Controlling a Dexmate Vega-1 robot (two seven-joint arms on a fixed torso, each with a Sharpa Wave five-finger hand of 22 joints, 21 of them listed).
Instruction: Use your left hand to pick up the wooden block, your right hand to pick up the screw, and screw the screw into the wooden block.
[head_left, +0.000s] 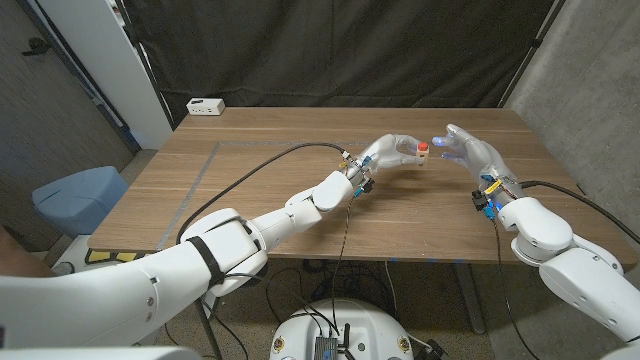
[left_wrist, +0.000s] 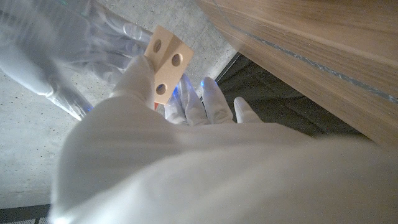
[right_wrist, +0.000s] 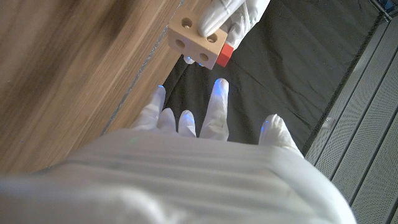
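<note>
While the wooden block (head_left: 411, 151) was held up above the wooden table (head_left: 250, 200), the left hand (head_left: 392, 152) gripped it at its fingertips, over the table's far middle. In the right wrist view the block (right_wrist: 194, 42) showed pale faces with round holes, and a red part (right_wrist: 226, 55) sat at one end, facing up; whether that was the screw could not be told. Its long axis could not be judged. The right hand hovered just beside the block with fingers spread wide, holding nothing. Behind the table hung a black curtain (head_left: 330, 50). A white power strip (head_left: 205, 106) lay at the far left corner, and a black cable (head_left: 250, 170) crossed the tabletop.
</note>
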